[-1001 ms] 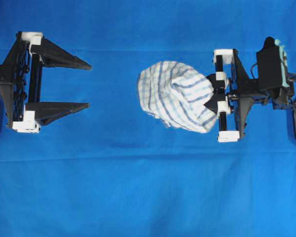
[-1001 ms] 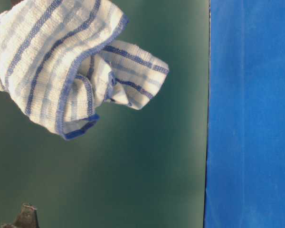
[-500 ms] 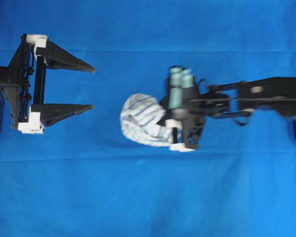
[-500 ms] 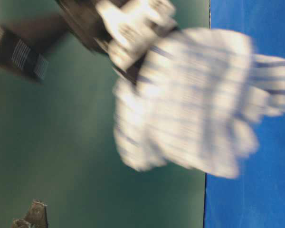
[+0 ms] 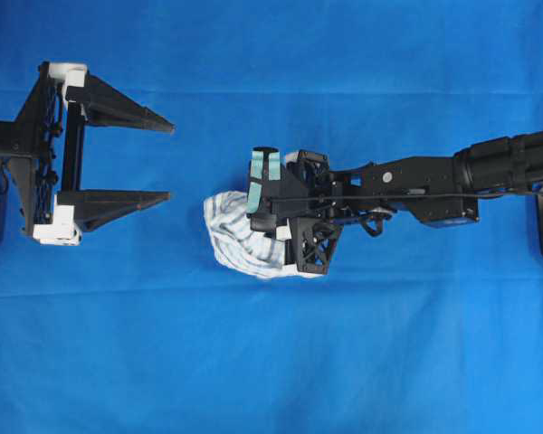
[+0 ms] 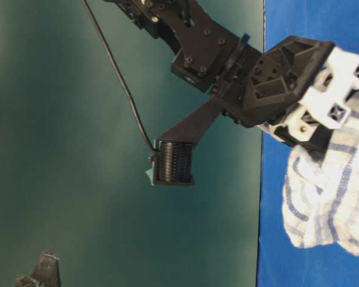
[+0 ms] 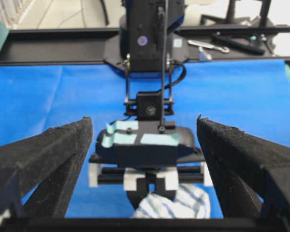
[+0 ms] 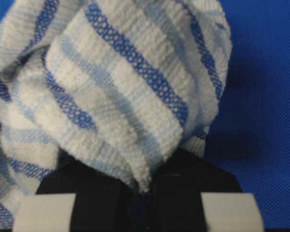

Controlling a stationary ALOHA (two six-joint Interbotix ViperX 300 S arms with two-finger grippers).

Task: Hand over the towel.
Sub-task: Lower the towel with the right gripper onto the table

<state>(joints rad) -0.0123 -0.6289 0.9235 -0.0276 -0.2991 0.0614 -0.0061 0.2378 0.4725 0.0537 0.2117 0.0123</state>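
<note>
Two arms face each other over your desk's blue sheet (image 5: 271, 362), and the right arm (image 5: 434, 176) is the one that has changed: a second ago it sat drawn back at the right edge, and now it is stretched out past the middle, its wrist rolled over. That carries the towel (image 5: 235, 244) well toward the left end effector (image 5: 167, 161), so you are partway into the approach, with the transfer itself not yet begun. The left end effector has barely shifted and waits with its fingers spread wide, nothing between them. The right end effector (image 8: 142, 191) is clamped on a fold of the towel, as you can see from its wrist view. The towel hangs bunched below and ahead of that grip, clear of the left fingers (image 7: 48, 150). Crumpled as it is, it has no clean long axis; its loose bulk points roughly toward the left arm, a little low of the open gap
</note>
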